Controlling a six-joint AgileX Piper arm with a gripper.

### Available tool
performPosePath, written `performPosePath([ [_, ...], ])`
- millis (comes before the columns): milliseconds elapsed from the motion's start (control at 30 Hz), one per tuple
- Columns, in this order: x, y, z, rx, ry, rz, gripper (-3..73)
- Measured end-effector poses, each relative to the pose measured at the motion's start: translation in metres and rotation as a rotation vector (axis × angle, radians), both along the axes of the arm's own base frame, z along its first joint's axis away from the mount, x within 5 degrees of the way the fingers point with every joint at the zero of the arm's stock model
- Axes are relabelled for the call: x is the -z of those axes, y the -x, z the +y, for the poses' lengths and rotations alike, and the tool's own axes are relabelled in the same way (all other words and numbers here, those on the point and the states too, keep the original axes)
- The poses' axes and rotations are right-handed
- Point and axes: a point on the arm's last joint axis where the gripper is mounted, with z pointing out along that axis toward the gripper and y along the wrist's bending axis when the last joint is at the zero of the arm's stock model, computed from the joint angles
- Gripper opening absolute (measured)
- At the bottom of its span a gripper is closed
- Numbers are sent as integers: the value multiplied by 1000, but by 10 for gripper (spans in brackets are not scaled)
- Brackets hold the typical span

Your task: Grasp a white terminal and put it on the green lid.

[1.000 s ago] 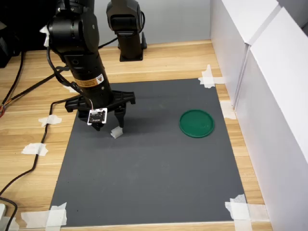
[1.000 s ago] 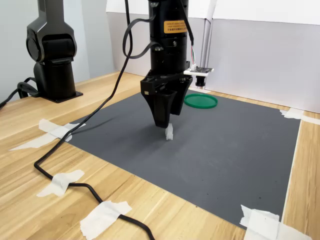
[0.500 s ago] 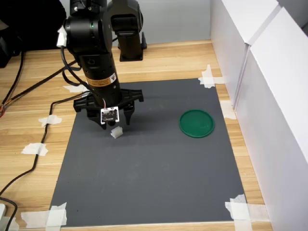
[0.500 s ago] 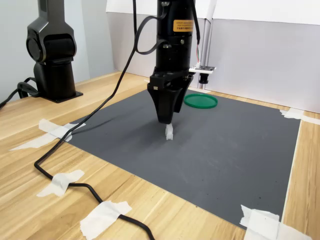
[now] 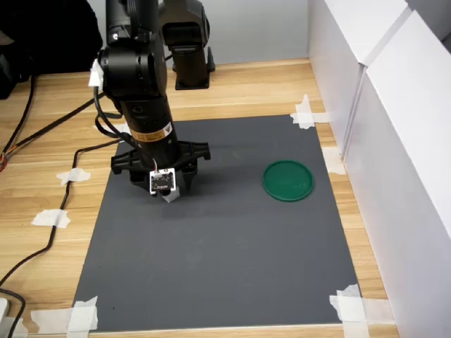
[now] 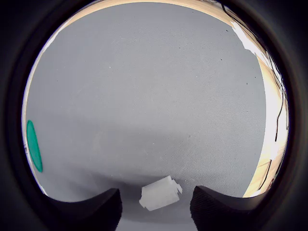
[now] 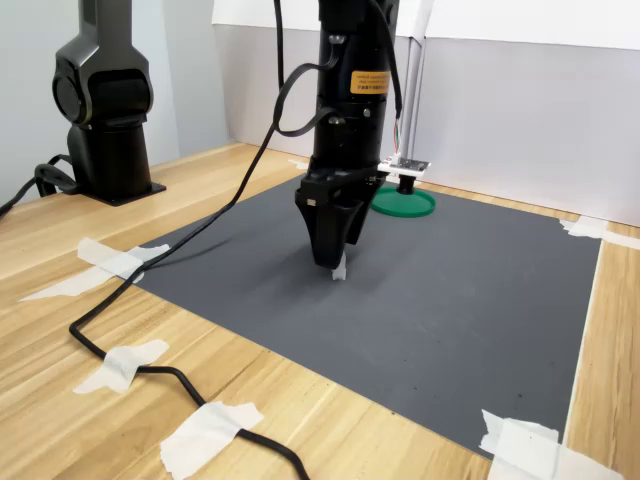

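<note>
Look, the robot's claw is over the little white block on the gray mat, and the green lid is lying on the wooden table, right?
Not quite. The green lid lies on the gray mat, as the first exterior view shows. The gripper is over the white terminal.

The white terminal (image 5: pixel 170 196) lies on the mat (image 5: pixel 232 267), toward the first exterior view's left, with the gripper (image 5: pixel 166 189) directly over it; in the wrist view it sits between the two fingertips (image 6: pixel 98 209). The green lid (image 5: pixel 287 181) lies on the same mat, well apart toward the first exterior view's right. A second arm's base (image 5: pixel 189 67) stands on the table (image 5: pixel 246 88) beyond the mat's far edge.
</note>
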Motion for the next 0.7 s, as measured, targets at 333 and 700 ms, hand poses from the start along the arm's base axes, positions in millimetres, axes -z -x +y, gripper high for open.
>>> performPosePath([
  [333,6,-3,0,-8,5,-6,606],
  [700,10,-4,0,-35,10,7,384],
])
